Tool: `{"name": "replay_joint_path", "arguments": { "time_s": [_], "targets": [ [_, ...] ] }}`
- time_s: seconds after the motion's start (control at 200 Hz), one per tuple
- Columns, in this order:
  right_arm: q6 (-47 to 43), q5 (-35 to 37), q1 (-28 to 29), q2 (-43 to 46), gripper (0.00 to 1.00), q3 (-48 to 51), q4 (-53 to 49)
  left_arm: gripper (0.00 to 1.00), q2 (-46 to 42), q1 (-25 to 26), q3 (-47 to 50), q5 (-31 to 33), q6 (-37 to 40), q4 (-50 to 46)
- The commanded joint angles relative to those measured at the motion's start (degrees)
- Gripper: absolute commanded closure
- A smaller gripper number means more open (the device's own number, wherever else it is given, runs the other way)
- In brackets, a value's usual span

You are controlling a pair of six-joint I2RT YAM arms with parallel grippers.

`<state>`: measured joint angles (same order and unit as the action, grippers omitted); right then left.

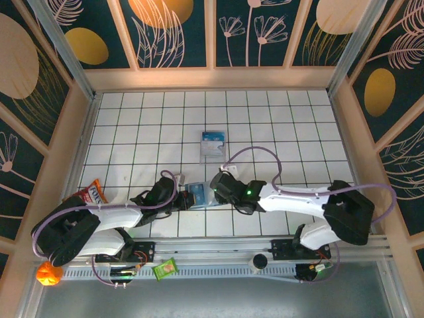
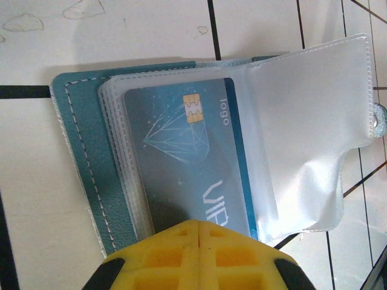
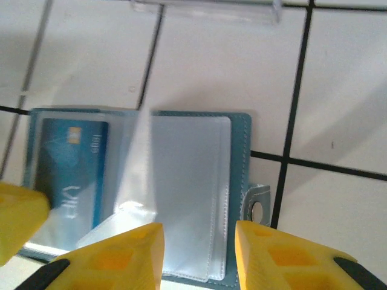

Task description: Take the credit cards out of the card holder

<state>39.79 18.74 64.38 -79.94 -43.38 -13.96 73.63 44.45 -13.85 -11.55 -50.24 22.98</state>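
The small flat teal two-panel card holder [image 1: 197, 196] lies open on the white-tiled counter [image 1: 298, 132], near its front edge, right between the two arms. In the left wrist view its stitched teal cover [image 2: 84, 157] carries a stack of clear plastic sleeves [image 2: 302, 121], and the top left sleeve holds a blue credit card [image 2: 187, 157] with a gold chip, a line-drawn diamond and pale lettering. One clear sleeve stands part-lifted toward the right panel.

The left gripper [image 2: 199, 232] has its yellow jaws together, tips resting over the near edge of the card and sleeves – whether anything is nipped between them, I cannot tell. From above it [image 1: 177, 197] meets the holder's left side.

The right gripper [image 3: 199, 251] hangs over the right panel [image 3: 239, 127] with its jaws apart, and the empty clear pocket shows in the gap (a small teal snap tab with a metal ring [image 3: 257, 208] sits just beside the right finger). From above it [image 1: 217, 192] is at the holder's right side.

A clear plastic case with a blue-and-white insert [image 1: 213, 144] lies farther back on the counter, apart from the holder
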Motion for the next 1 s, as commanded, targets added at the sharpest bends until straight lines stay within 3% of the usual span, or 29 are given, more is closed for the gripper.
{"name": "replay_joint_path", "arguments": {
  "time_s": [0.0,0.085,0.32,0.51,0.996],
  "targets": [
    [-6.0,-4.0,0.1,2.5,0.64,-1.3,5.0,1.0,-0.9,0.2,-1.0,0.6,1.6,-2.8],
    [-10.4,-12.2,-0.6,1.2,0.66,-3.4,8.8,1.0,-1.0,0.1,-1.3,0.7,2.0,-3.0],
    [-10.0,-22.1,-6.0,-9.8,0.87,-8.0,8.1,1.0,-1.0,0.2,-1.4,0.5,2.3,-2.9],
    [-9.5,-21.8,-6.6,-13.5,0.9,-6.9,6.0,1.0,-0.7,0.2,-1.5,0.2,3.0,-3.0],
    [-3.7,-12.7,-5.4,-7.1,0.91,2.7,-2.0,1.0,1.0,0.2,-2.4,0.5,4.1,-3.4]
  ]
}}
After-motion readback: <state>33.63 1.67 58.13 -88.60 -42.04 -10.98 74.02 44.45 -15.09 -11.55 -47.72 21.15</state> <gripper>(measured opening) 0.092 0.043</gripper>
